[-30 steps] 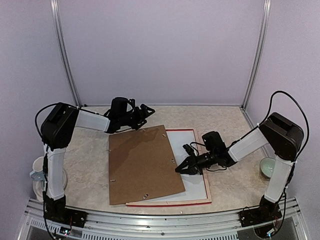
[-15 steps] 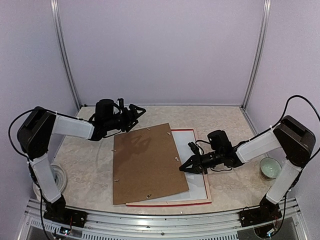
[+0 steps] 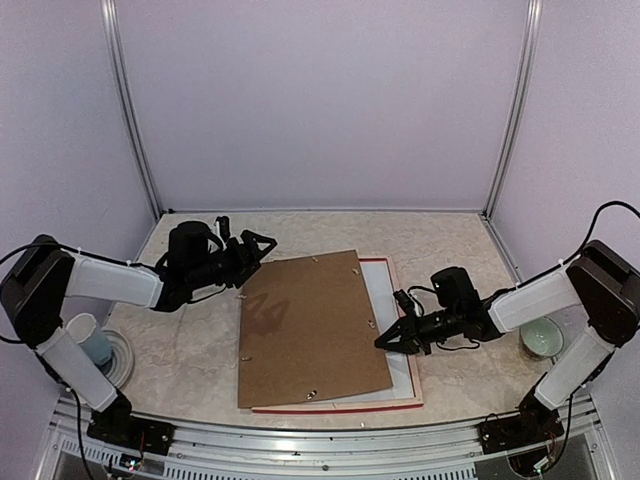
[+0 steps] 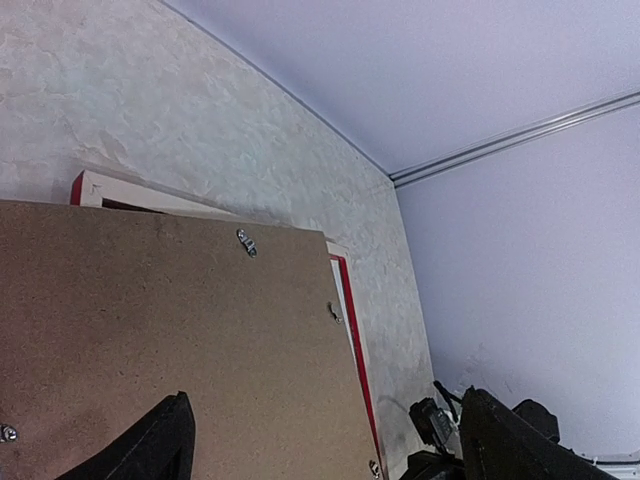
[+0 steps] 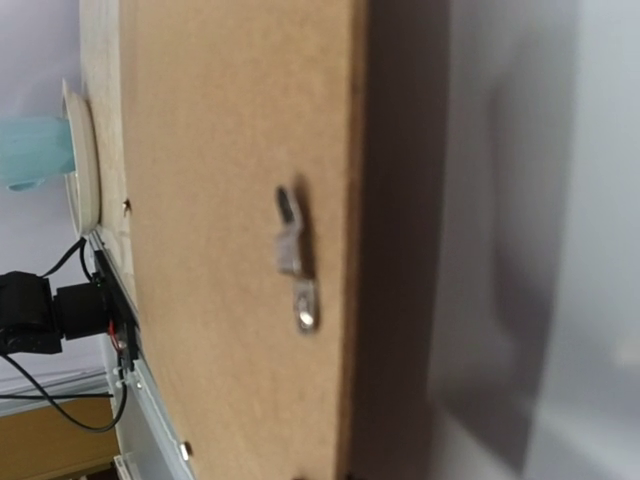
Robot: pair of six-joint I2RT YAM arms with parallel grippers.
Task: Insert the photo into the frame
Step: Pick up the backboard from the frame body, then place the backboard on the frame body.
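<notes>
The brown backing board (image 3: 310,325) lies skewed on top of the frame (image 3: 340,408). The frame lies flat, its red edge showing along the front and right. A white sheet (image 3: 392,330) shows inside the frame right of the board; I cannot tell whether it is the photo's back or the mat. The cat print is hidden. My left gripper (image 3: 257,247) is open and empty by the board's far left corner; in its wrist view (image 4: 325,400) the board (image 4: 170,350) fills the space between the fingers. My right gripper (image 3: 388,340) is closed at the board's right edge (image 5: 240,250).
A pale blue cup (image 3: 93,340) stands on a white plate (image 3: 122,362) at the left edge. A green bowl (image 3: 545,336) sits at the right by the right arm. The booth walls close in the back and sides.
The backing board has slid to the right over the frame. My left gripper has drawn back to the left and risen. My right gripper has backed off to the right with the board's edge.
</notes>
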